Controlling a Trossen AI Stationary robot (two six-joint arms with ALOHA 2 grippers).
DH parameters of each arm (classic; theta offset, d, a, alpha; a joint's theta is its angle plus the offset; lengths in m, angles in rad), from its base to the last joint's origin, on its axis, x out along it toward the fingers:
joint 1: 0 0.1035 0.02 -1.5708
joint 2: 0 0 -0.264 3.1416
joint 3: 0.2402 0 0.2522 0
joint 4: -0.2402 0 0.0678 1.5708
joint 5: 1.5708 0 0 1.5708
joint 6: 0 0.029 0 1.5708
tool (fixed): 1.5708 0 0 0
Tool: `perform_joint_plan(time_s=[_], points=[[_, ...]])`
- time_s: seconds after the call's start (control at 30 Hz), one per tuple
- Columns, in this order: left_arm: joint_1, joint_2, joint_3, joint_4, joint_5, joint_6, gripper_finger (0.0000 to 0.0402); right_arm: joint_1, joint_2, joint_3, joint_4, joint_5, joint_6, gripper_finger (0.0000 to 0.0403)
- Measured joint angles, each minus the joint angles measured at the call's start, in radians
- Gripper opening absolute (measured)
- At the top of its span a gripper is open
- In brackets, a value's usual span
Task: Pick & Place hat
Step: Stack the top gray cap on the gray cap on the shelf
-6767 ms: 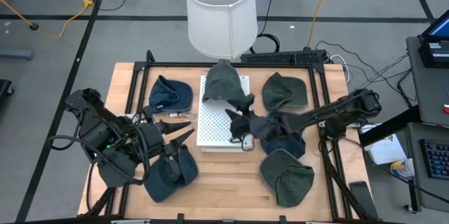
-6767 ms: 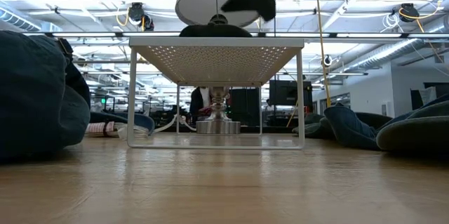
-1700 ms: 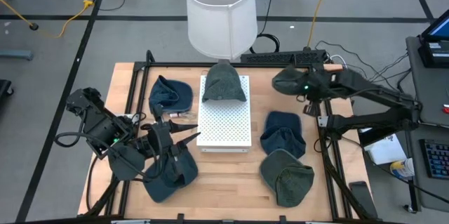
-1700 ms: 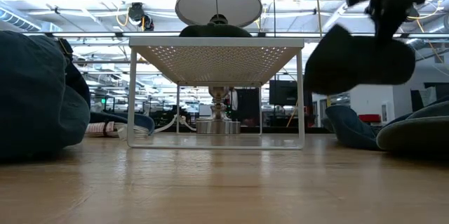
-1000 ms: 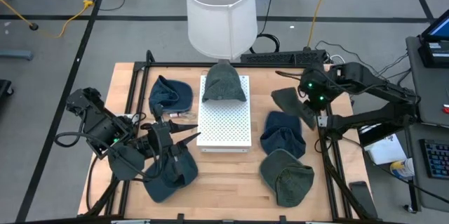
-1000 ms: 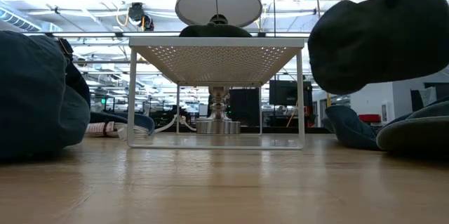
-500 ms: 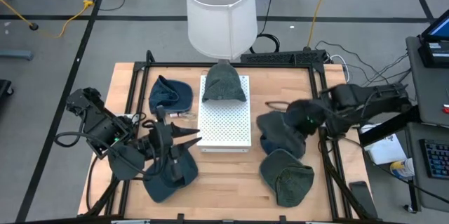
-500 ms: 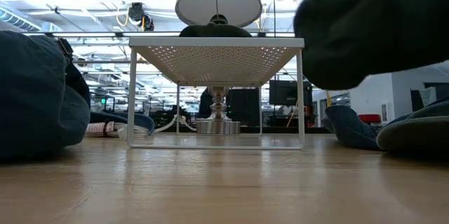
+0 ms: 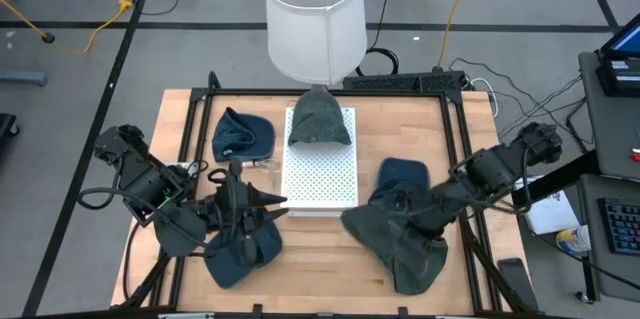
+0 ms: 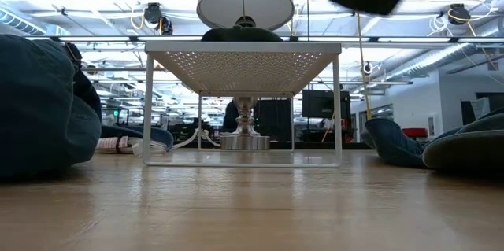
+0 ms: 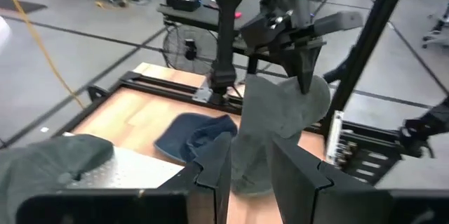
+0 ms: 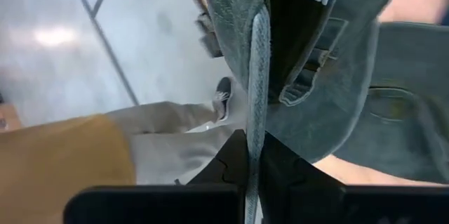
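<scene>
My right gripper (image 11: 303,76) was clamped shut on the brim of a grey-green hat (image 9: 378,224), which hung from it in the air over the near right part of the table (image 9: 315,259). From my right wrist, the hat's folded edge ran straight between my two closed fingers (image 12: 228,164), with a white label visible inside the crown. Seen from above, the held hat hung beside the white perforated stand (image 9: 320,164), on its right, overlapping a dark blue hat (image 9: 402,174) farther back and another grey-green hat (image 9: 420,259) at the near right.

My left gripper (image 9: 262,207) was near the left front of the table, fingers (image 11: 214,164) parted with nothing between them, high above a dark blue hat (image 9: 238,249). A further blue hat (image 9: 242,136) lay at the far left.

One grey-green hat (image 9: 319,119) sat on the far end of the stand, in front of a white lampshade (image 9: 314,14).
</scene>
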Motion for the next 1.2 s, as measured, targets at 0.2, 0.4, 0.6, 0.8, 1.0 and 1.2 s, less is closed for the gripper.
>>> perform_joint_plan(time_s=[0.2,0.4,0.6,0.8,1.0,1.2], points=[[0.000,0.000,0.000,0.000,0.082,-0.036,0.0097,0.021,0.119,0.162,0.006,0.000,-0.067,0.0003],[-0.002,0.000,0.000,0.000,0.202,-0.039,0.0097,0.021,0.173,0.241,0.090,-0.001,-0.140,0.0003],[-0.003,0.000,0.000,0.000,0.350,-0.031,0.0099,0.021,0.170,0.243,0.214,-0.003,-0.212,0.0003],[0.004,0.000,0.000,0.000,0.349,-0.034,0.0137,0.021,0.162,0.243,0.305,-0.004,-0.283,0.0003],[0.031,0.000,0.000,0.000,0.440,-0.068,0.0187,0.009,0.154,0.243,0.331,0.002,-0.350,0.0003],[0.041,0.000,0.000,0.006,0.530,-0.093,0.0210,-0.006,0.140,0.242,0.343,0.026,-0.400,0.0003]])
